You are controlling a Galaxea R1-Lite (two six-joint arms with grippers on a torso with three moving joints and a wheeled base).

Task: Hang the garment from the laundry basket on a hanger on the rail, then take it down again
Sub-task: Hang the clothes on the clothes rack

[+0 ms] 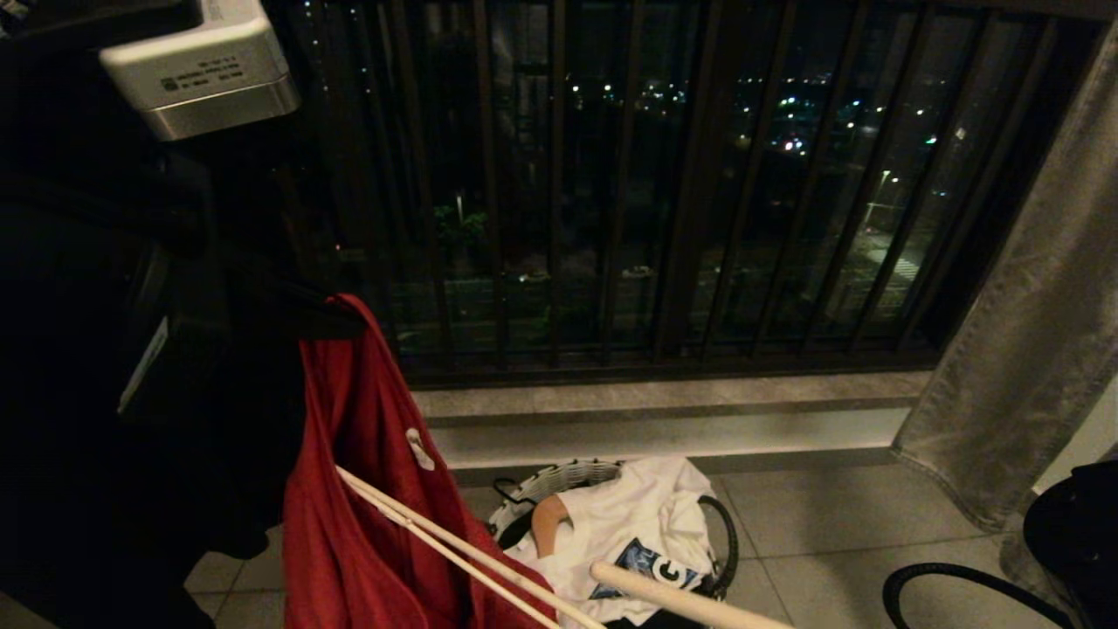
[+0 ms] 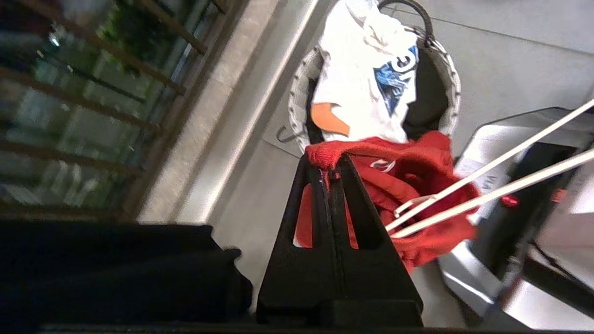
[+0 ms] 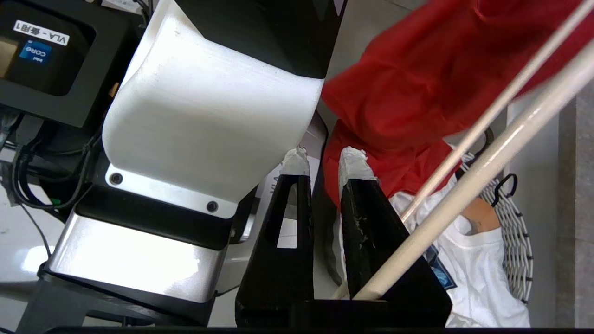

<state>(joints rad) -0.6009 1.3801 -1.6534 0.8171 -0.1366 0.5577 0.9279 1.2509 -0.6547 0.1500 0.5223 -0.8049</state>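
Red T-shirt [image 1: 367,489]: lifted out of the basket, hung from its pinched neck edge, not yet on the hanger.
Left gripper [image 2: 330,162]: jaws pressed together on the ribbed red collar, raised at the robot's left.
Right gripper [image 3: 322,160]: jaws set narrowly apart; the hanger's stem appears held lower between them, tips bare.
White hanger [image 1: 454,546]: 2 thin arms laid across the red cloth, no sleeve threaded.
Laundry basket [image 1: 559,479]: on the floor tiles, 1 white T-shirt [image 1: 646,515] with blue graphic left inside.
Rail: not in view.
Done: pickup.
Left: threading, hanging, taking down.
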